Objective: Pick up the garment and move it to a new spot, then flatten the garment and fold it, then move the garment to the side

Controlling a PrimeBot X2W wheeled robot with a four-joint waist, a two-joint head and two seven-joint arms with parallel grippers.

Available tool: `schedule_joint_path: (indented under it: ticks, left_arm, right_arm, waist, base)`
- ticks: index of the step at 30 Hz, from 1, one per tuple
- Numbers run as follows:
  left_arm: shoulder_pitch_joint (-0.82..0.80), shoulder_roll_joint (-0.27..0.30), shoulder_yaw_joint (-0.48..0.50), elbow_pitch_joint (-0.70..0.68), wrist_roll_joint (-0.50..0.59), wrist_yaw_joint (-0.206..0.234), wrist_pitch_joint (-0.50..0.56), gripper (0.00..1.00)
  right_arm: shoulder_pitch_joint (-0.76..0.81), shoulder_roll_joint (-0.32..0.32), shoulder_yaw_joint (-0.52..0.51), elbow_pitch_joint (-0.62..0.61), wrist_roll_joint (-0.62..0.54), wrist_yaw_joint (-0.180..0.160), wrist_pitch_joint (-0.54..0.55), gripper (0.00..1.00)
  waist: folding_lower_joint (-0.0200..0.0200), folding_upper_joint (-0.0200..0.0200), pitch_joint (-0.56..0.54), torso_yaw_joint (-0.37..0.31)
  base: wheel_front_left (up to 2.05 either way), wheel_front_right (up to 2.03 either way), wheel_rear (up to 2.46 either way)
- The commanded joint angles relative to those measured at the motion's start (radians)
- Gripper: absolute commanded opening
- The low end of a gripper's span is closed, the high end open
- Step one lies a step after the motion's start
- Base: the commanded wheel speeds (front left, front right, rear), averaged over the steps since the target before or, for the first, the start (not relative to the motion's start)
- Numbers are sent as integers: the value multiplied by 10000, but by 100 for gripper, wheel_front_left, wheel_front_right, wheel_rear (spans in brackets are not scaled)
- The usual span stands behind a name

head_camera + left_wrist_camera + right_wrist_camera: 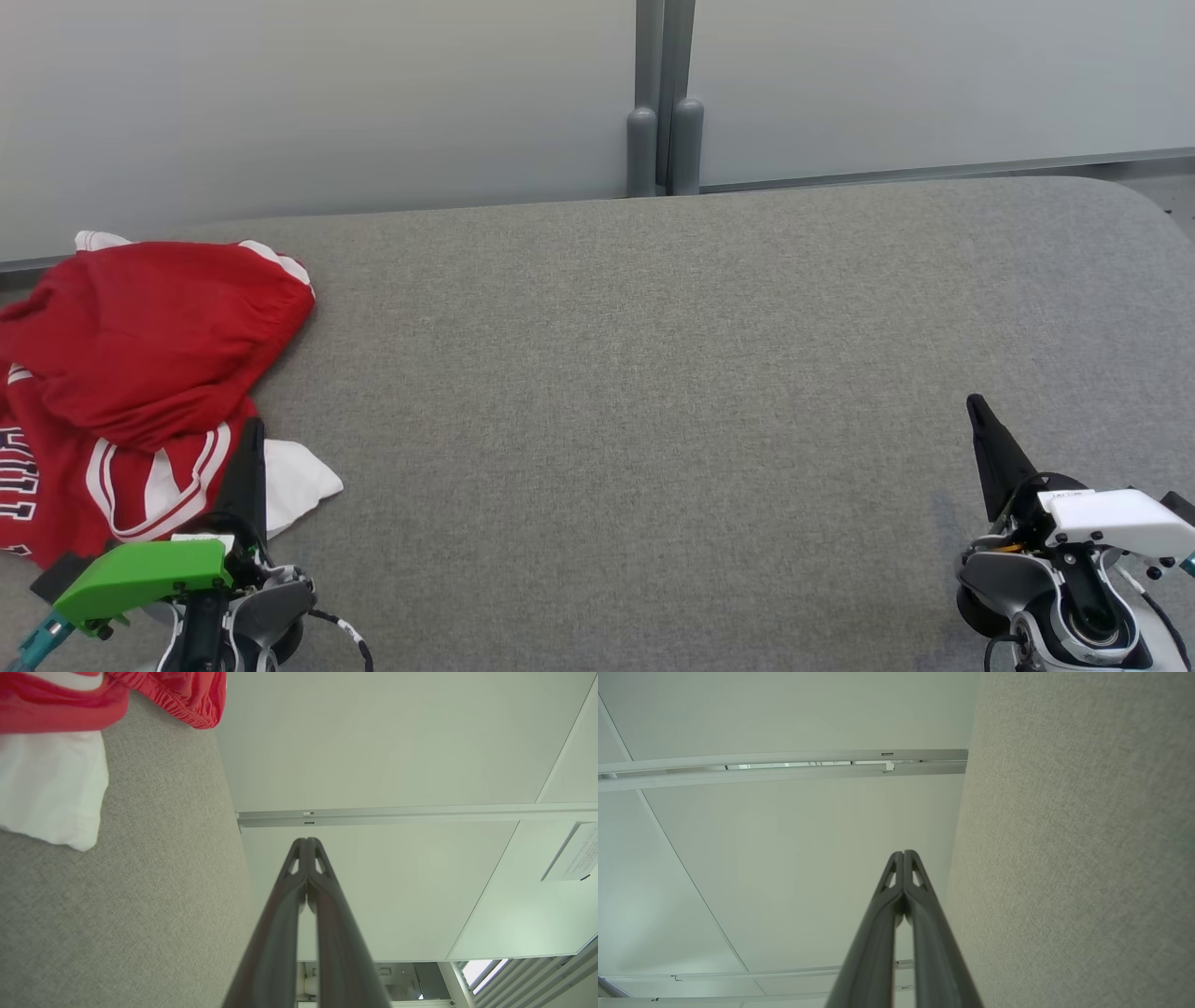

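While the garment (140, 355) lies crumpled far left, you hold nothing.
Wrist views reveal left gripper (306, 842), right gripper (903, 855) fingers pressed together.

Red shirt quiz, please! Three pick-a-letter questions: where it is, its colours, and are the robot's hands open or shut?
1. Where does the shirt lie on the grey table? A far right B middle C left side
2. Its colours? A blue and yellow B red and white C green and black
3. The left hand and right hand are: A both shut B both open C holding the shirt
Answers: C, bunched at the head view's left; B, red cloth, white trim; A, each is closed tip to tip in its wrist view.
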Motion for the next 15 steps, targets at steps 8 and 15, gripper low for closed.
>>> schedule_joint_path:
  ticks: [8, 15]
  left_arm:
    - [-128, 0, 32, -24, 7, -41, 43, 0]
    - [-128, 0, 32, -24, 7, -41, 43, 0]
  right_arm:
    - [-99, -49, 2, 9, 42, 9, 13, 0]
    - [-99, -49, 2, 9, 42, 9, 13, 0]
  waist:
    - [0, 120, 0, 0]
    - [0, 120, 0, 0]
  base:
    - [0, 0, 0]
    - [0, 0, 0]
